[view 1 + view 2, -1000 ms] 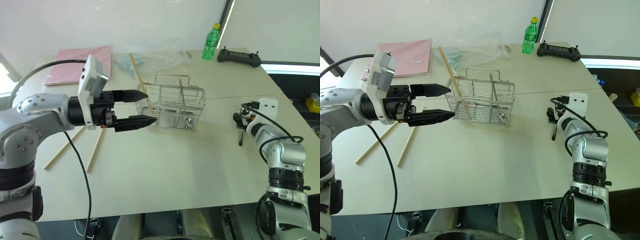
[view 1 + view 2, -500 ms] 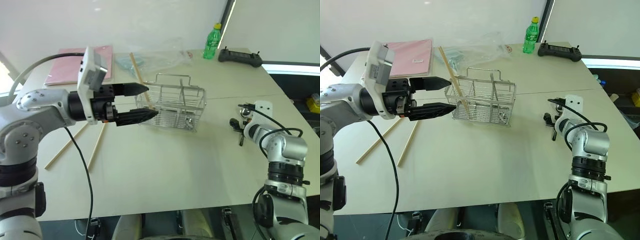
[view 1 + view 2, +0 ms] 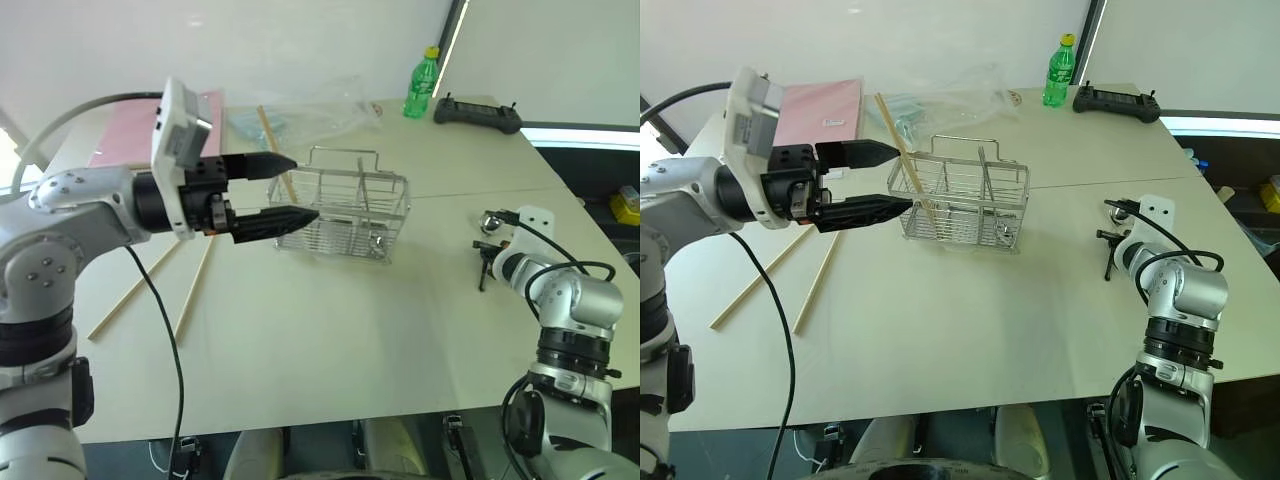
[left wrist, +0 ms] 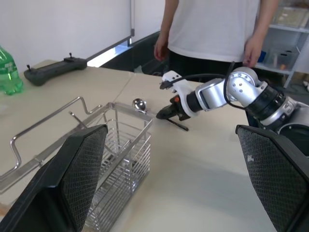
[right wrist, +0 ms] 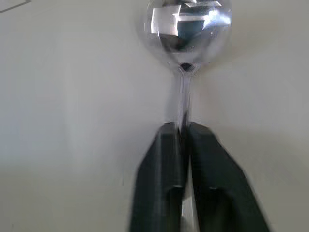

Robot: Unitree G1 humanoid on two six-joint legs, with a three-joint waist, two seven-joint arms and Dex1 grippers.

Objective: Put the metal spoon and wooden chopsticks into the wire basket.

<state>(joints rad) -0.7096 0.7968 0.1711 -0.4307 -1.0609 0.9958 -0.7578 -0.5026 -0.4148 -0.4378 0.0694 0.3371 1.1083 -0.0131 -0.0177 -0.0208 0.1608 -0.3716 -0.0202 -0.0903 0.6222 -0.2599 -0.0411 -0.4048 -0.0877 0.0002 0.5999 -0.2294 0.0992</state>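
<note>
two loose wooden chopsticks lay flat on the table to the left of the wire basket, and a third leaned upright in the basket's left end, its top poking well above the rim. the metal spoon lay on the table well to the right of the basket, and the right gripper had its fingers clenched on the slim handle just behind the bowl. the left gripper hung level just beside the basket's left end, jaws spread wide and holding nothing.

to my eye the step in hand was lifting the spoon. the grip sat far forward on the handle, so i'd have raised it slowly and kept it from swinging, carried it over the basket's loop handle rather than into it, then lowered it into a free compartment before letting go.

besides that one chopstick, i couldn't tell what the basket held through the wires.
</note>
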